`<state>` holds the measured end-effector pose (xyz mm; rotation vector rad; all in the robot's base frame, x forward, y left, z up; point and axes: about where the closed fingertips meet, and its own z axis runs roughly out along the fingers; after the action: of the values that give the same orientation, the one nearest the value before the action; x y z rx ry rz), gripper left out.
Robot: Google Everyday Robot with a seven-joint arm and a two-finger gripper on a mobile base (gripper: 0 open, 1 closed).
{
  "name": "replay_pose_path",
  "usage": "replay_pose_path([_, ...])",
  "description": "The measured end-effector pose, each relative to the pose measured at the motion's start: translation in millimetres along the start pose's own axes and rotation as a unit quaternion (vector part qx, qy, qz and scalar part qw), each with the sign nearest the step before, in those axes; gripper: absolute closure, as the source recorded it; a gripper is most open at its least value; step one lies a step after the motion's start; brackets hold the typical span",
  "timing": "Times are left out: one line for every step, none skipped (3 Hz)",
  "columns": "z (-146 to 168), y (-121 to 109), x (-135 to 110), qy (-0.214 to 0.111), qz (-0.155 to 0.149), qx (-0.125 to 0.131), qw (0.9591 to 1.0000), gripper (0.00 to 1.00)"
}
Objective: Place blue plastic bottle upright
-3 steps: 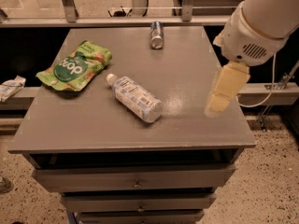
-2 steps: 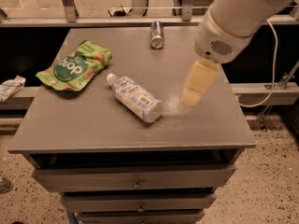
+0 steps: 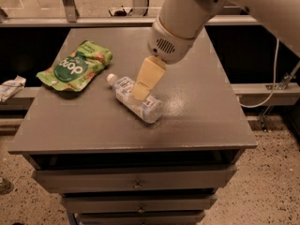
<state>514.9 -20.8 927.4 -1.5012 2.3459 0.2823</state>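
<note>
The blue plastic bottle lies on its side near the middle of the grey table, white cap pointing back left. My gripper hangs from the white arm directly above the bottle's middle, its cream fingers pointing down and covering part of the label. I cannot tell whether the fingers touch the bottle.
A green pouch lies at the table's back left. The table top sits on a drawer unit. A white crumpled wrapper lies on a ledge to the left. A cable hangs at the right.
The arm has swung left from the table's right side, bringing the gripper over the bottle. The arm now hides the silver can at the back. The bottle has not moved.
</note>
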Motion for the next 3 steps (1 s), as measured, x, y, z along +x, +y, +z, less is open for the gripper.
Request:
replay_pose_path([31, 2, -24, 0.006, 0.027, -0.011, 0.9996, 0.0])
replay_pose_path([59, -2, -36, 0.022, 0.041, -0.007, 0.9989, 0.0])
replay_pose_path([80, -11, -41, 0.041, 0.051, 0.005, 0.9978, 0.0])
